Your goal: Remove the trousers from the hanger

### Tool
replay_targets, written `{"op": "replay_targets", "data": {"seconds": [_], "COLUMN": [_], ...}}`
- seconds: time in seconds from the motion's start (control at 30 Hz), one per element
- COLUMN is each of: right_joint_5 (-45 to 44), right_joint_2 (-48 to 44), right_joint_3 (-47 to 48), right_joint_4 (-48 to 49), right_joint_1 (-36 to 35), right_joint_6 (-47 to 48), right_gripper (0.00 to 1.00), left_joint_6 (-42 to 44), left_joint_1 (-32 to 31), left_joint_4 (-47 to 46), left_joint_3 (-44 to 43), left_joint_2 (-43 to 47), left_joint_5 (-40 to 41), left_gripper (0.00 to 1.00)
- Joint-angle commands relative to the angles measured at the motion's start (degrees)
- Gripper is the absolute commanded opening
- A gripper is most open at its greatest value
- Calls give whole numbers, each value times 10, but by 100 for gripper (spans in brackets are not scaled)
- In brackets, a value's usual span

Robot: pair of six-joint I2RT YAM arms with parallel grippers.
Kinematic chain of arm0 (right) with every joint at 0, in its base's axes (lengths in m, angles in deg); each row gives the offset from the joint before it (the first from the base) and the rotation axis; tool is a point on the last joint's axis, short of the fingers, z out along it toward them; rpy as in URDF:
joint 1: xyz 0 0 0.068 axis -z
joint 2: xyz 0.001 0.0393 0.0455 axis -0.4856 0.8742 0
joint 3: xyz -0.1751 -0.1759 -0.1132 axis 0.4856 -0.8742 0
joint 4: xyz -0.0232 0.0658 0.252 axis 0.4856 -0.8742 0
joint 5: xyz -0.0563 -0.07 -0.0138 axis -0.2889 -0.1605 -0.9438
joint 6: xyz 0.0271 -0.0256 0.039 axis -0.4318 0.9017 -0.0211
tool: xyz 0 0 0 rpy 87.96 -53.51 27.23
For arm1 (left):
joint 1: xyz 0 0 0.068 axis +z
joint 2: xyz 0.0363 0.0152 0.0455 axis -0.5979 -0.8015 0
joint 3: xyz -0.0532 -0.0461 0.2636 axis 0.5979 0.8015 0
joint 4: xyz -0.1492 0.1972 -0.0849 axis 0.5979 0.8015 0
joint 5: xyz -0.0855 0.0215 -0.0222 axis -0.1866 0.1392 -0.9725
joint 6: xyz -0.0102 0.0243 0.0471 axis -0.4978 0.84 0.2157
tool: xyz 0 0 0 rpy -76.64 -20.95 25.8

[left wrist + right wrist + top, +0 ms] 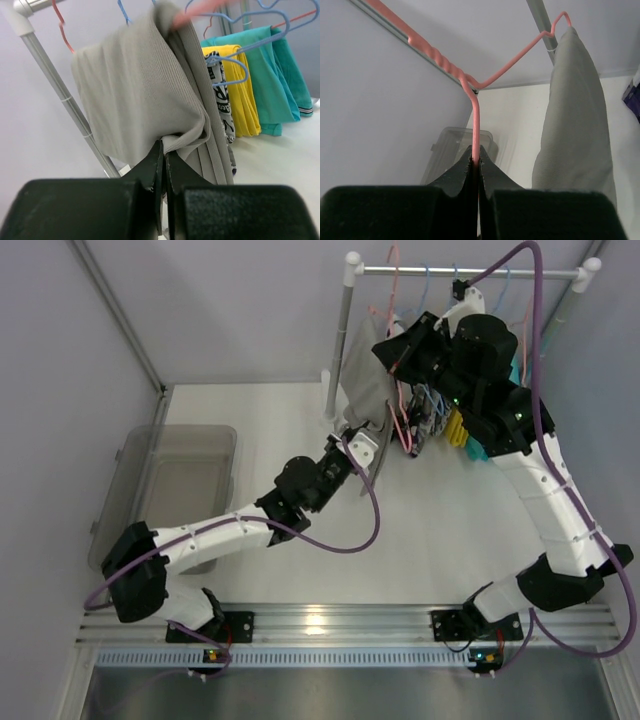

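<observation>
Grey ribbed trousers (145, 90) hang folded over a pink hanger (476, 107) at the left end of the rack. My left gripper (164, 145) is shut on a fold at the trousers' lower edge. In the top view that gripper (358, 445) sits just under the grey cloth (362, 380). My right gripper (478, 159) is shut on the pink hanger's wire, with the trousers (577, 125) draped to its left. From above, the right gripper (398, 352) is up beside the rack, its fingertips in view.
A white rack (345, 330) stands at the back with several more hangers holding patterned, yellow (240, 90) and teal (270, 75) clothes. A clear plastic bin (170, 485) lies at the left of the white table (420, 540). Walls close in on both sides.
</observation>
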Motion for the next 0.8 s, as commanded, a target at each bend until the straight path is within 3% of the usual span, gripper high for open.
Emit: {"op": "replay_targets", "data": {"seconds": [0.0,0.3,0.77], "right_joint_5": [-14,-28,-2], "right_joint_2": [-24,-48,-73], "right_joint_3": [-19,-95,-282], "right_joint_4": [79,97,139], "right_joint_1": [-15,-14,-26], "right_joint_6": [34,73,168], "right_gripper": [0,0,0], "left_joint_6": [-24,-20,76], "left_joint_1": [5,7,7], "left_joint_4": [44,143,98], "left_joint_3": [-66,-138,-294], "left_joint_2": [60,121,90], "left_joint_5": [-18,4,29], "left_gripper": [0,0,0]}}
